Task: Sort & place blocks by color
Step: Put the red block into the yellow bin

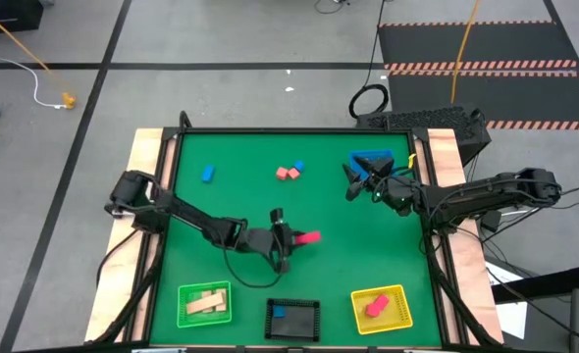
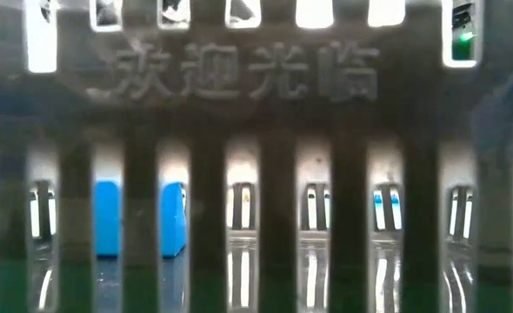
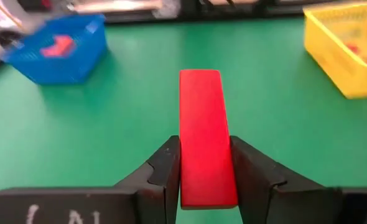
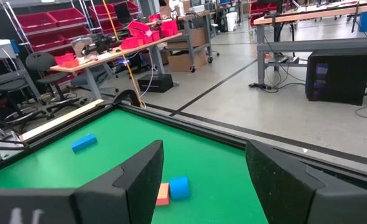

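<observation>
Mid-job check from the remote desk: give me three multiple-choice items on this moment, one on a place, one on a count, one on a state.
1. Where is the yellow tray?
A. Table's far left corner
B. Near edge, right of the black tray
C. Under the right arm

2. How many blocks lie loose on the mat, not in a tray or pincer?
A. Four
B. Seven
C. None

3. What is the left pincer doing?
A. Standing open over bare mat
B. Shut on a blue cube
C. Shut on the red bar

Answers:
1 B, the high view shows it rightmost in the near-edge row.
2 A, a blue block lies alone, and two orange blocks and a small blue block sit together.
3 C, the left wrist view shows both fingers pressed on the bar's sides.
</observation>
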Robot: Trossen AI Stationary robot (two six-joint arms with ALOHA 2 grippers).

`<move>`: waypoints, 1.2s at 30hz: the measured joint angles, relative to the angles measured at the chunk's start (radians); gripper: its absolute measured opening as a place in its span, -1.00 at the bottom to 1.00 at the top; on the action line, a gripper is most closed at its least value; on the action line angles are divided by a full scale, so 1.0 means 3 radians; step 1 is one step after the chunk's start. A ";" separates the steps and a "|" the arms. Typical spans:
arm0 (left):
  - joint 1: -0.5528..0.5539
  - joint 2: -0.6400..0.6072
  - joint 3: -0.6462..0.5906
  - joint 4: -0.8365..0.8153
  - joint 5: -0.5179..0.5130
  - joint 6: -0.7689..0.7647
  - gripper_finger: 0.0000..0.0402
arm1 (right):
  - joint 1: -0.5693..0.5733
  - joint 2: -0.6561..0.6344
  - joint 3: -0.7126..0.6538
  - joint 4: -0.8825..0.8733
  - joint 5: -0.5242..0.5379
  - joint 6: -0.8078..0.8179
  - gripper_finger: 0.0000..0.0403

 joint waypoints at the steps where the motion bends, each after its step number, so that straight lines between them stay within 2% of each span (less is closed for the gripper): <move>1: 0.0023 -0.0023 0.0001 0.0023 -0.0038 0.0043 -0.45 | 0.0000 0.0000 0.0000 0.0014 -0.0001 0.0000 0.09; 4: 0.0104 -0.0031 -0.0001 0.0205 -0.0069 0.0116 -0.45 | 0.0000 0.0000 0.0000 0.0080 -0.0001 0.0118 0.09; 6: 0.0156 -0.0032 0.0000 0.0302 -0.0077 0.0149 -0.45 | 0.0000 -0.0001 0.0000 0.0182 -0.0037 0.0409 0.09; 8: 0.0206 -0.0032 0.0000 0.0357 -0.0079 0.0160 -0.45 | 0.0000 -0.0002 0.0000 0.0215 -0.0316 0.0863 0.09; 12: 0.0289 -0.0033 0.0000 0.0354 -0.0079 0.0164 -0.45 | 0.0001 -0.0001 0.0000 0.0227 -0.1134 0.1657 0.09; 16: 0.0364 -0.0033 0.0000 0.0410 -0.0082 0.0204 -0.45 | 0.0006 -0.0001 0.0000 0.0222 -0.1613 0.2416 0.09; 18: 0.0388 -0.0033 0.0000 0.0453 -0.0084 0.0236 -0.45 | 0.0044 -0.0001 0.0000 0.0181 -0.1900 0.2667 0.09; 20: 0.0402 -0.0033 0.0000 0.0506 -0.0086 0.0248 -0.45 | 0.0118 0.0015 0.0000 0.0127 -0.2068 0.2691 0.09; 30: 0.0344 -0.0033 0.0000 0.0602 -0.0084 0.0373 -0.45 | 0.0384 0.0071 0.0001 0.0046 -0.2085 0.2726 0.09; 33: 0.0347 -0.0036 0.0007 0.0737 -0.0047 0.0481 -0.45 | 0.0424 0.0159 -0.0002 -0.0151 -0.2086 0.2945 0.09; 36: 0.0375 -0.0035 0.0035 0.0634 0.0011 0.0519 -0.45 | 0.0423 0.0275 -0.0001 -0.0160 -0.2073 0.3204 0.09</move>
